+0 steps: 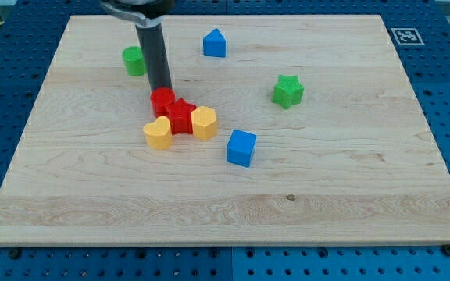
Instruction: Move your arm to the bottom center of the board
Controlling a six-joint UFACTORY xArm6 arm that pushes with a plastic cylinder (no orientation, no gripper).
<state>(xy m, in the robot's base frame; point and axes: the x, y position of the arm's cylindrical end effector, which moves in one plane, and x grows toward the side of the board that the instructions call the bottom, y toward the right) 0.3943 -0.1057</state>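
My tip (pixel 161 88) stands on the wooden board (pixel 350 195) at the upper left of centre, touching the top edge of a red round block (pixel 162 101). Just below it sit a red star-shaped block (pixel 180 116), a yellow heart-shaped block (pixel 158 133) and a yellow hexagonal block (pixel 204 122), all packed together. A blue cube (pixel 241 147) lies a little to the right of and below this cluster.
A green round block (pixel 134 60) lies left of the rod near the view's top. A blue pointed block (pixel 214 43) sits at top centre. A green star block (pixel 288 90) lies at the right. A marker tag (pixel 404 35) is at the top right corner.
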